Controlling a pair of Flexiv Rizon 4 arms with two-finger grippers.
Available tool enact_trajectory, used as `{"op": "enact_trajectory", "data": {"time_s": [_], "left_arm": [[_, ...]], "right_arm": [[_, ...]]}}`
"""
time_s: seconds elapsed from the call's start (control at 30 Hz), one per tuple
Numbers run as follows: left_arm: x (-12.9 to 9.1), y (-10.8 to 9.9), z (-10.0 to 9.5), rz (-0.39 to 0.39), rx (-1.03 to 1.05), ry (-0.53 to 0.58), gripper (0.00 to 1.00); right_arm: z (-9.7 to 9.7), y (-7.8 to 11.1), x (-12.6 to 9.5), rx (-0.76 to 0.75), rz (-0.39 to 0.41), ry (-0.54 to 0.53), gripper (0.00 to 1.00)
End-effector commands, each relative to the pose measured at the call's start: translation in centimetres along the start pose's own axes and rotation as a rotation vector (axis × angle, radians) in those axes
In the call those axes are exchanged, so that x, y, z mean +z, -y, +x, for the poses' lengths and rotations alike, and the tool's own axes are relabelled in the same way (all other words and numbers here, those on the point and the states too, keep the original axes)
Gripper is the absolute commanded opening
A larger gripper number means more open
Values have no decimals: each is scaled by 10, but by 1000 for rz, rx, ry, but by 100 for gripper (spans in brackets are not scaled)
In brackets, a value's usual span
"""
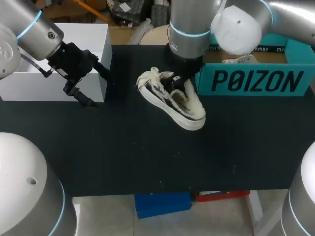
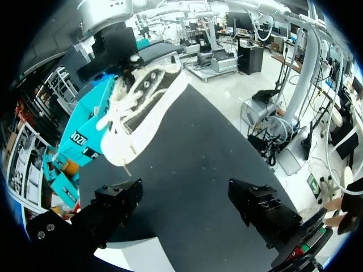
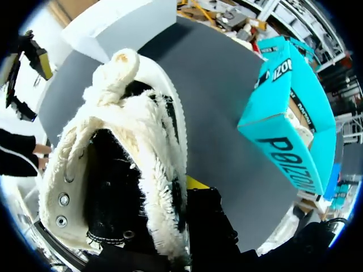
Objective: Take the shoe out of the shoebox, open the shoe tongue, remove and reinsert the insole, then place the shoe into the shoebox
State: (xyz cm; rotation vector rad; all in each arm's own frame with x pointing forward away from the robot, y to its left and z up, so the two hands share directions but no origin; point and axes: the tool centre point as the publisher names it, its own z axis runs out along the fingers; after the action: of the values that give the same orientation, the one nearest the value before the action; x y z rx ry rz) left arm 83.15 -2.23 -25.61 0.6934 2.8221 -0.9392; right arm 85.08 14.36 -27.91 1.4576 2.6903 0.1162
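As things lie, done: the shoe is out of the shoebox, held up far-middle just left of it.
Left to do: seemingly tongue, insole, boxing.
Right gripper: clamped on the shoe's fleece collar.
Left gripper: spread wide, empty, far left.
Writing: large dark lettering on the shoebox's near side.

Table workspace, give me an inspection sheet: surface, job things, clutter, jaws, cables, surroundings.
Surface: dark table, a few pale specks.
Job's things: fleece-lined shoe tilted, out of the box; teal shoebox open, just beside it at the back right.
Clutter: white box at the back left.
Jaws: left jaws open, holding nothing, near the white box; right jaws shut on the shoe at its collar.
Cables: nothing seen on the table.
Surroundings: nothing seen reaching over the table.
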Motion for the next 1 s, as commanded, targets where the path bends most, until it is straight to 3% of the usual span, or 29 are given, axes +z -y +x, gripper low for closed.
{"op": "enact_trajectory", "data": {"time_s": [0.03, 0.13, 0.8, 0.87, 1.0], "left_arm": [[0, 0, 1, -3, 0, 0, 100], [0, 0, 1, -3, 0, 0, 100], [0, 0, 1, -3, 0, 0, 100], [0, 0, 1, -3, 0, 0, 100], [0, 0, 1, -3, 0, 0, 100]], "right_arm": [[-31, -3, -102, -437, 21, -138, 0], [-43, -18, -119, -514, 50, -161, 0], [-43, -17, -117, -523, 53, -137, 0], [-49, -14, -116, -558, 110, -97, 0], [-71, -13, -118, -622, 144, -45, 0]]}}
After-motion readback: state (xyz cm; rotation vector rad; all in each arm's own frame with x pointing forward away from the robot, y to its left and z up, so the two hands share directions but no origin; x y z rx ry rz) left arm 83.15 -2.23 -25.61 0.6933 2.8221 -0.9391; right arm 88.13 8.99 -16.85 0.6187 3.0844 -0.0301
